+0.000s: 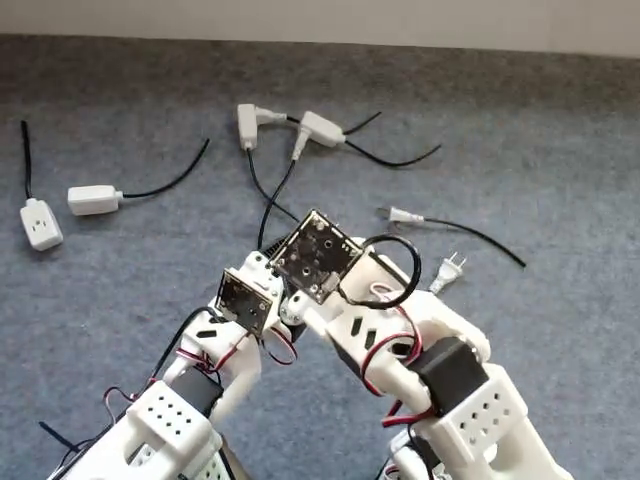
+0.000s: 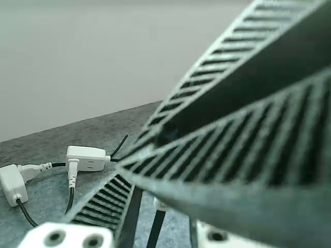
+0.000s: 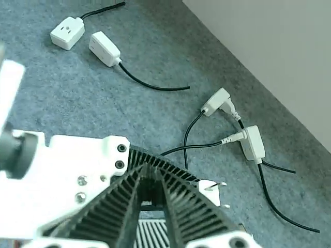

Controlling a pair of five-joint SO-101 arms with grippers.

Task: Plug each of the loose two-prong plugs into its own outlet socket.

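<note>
Two loose white two-prong plugs lie right of the arms: one close by, another with a black cable farther back. At the far left sit two white outlet sockets, each with nothing plugged in. At the back, two more sockets each hold a plug. My right gripper is shut high over the carpet, with a white pronged plug just beyond it; whether they touch is unclear. My left gripper looms close and faces the two plugged sockets.
Both arms are folded together at the front centre, their wrist boards almost touching. Black cables trail from the back sockets under the wrists. Grey carpet is open to the right and back; a pale wall bounds it.
</note>
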